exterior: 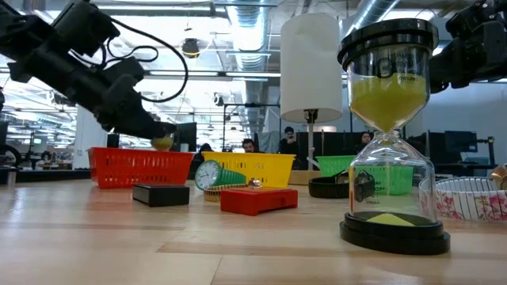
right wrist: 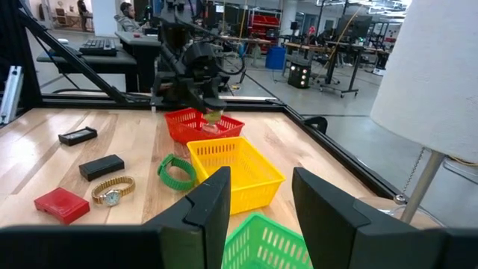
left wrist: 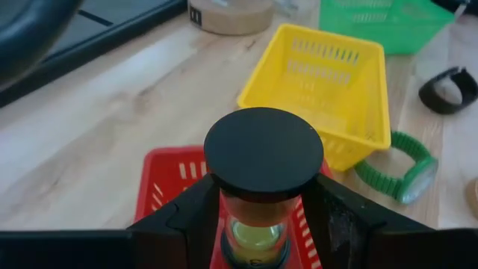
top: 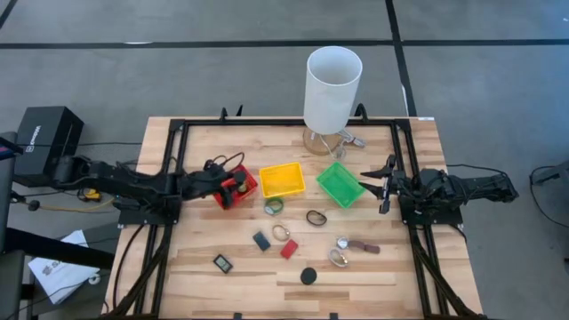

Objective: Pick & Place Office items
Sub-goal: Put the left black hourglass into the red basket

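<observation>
My left gripper [top: 233, 188] is shut on a small hourglass [left wrist: 258, 172] that has black caps and yellow sand. It holds it over the red basket [top: 245, 180] at the table's left. Other office items lie loose on the wood: a green watch [top: 274, 206], a black band [top: 316, 217], a dark rectangle [top: 260, 240], a red rectangle [top: 289, 249] and a second hourglass [exterior: 388, 134]. That hourglass stands upright on its base near the front edge. My right gripper [right wrist: 258, 202] waits open at the table's right edge, beside the green basket [top: 340, 184]. My left gripper pinches the hourglass by its glass body [left wrist: 254, 220], just under the top cap [left wrist: 263, 149], between its two fingers [left wrist: 196, 217]. The fingers slant down from the table's left. The hourglass stands roughly upright, its lower end inside the red basket; whether it touches the basket floor I cannot tell.
A yellow basket [top: 282, 180] sits between the red and green ones. A tall white cylinder [top: 332, 87] stands at the far edge on a round base. More watches [top: 281, 232] and a small black device [top: 222, 263] lie toward the near side. A black frame [top: 178, 160] borders the table.
</observation>
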Motion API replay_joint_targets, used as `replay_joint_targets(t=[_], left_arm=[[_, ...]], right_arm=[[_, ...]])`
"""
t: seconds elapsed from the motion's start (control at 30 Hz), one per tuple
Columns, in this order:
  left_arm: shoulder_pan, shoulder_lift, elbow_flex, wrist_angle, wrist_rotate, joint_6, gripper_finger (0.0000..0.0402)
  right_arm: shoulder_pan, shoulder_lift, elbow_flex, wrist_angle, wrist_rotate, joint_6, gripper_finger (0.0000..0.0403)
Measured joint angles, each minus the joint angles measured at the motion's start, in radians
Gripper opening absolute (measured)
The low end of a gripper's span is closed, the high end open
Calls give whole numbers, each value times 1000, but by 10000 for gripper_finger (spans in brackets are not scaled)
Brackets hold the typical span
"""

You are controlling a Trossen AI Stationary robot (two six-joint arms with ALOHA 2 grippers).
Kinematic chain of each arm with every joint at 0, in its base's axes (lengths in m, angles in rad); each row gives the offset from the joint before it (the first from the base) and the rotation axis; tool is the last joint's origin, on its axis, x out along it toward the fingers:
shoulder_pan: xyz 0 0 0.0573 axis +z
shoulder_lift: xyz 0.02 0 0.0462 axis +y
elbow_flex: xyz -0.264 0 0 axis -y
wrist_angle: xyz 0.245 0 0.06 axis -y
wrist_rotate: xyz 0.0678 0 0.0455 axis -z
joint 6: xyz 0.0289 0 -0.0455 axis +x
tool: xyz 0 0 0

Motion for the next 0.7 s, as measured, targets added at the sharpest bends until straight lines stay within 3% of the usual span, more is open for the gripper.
replay_joint_targets(t=[0.27,0.53,0.7], left_arm=[[-1,8,-3,11,-7,8,180],[-1,5,-3,14,-83,12,242],[-1,-27,18,15,-93,99,273]], right_arm=[[0,0,0,0,0,0,136],[0,0,0,0,0,0,136],[0,0,0,0,0,0,136]])
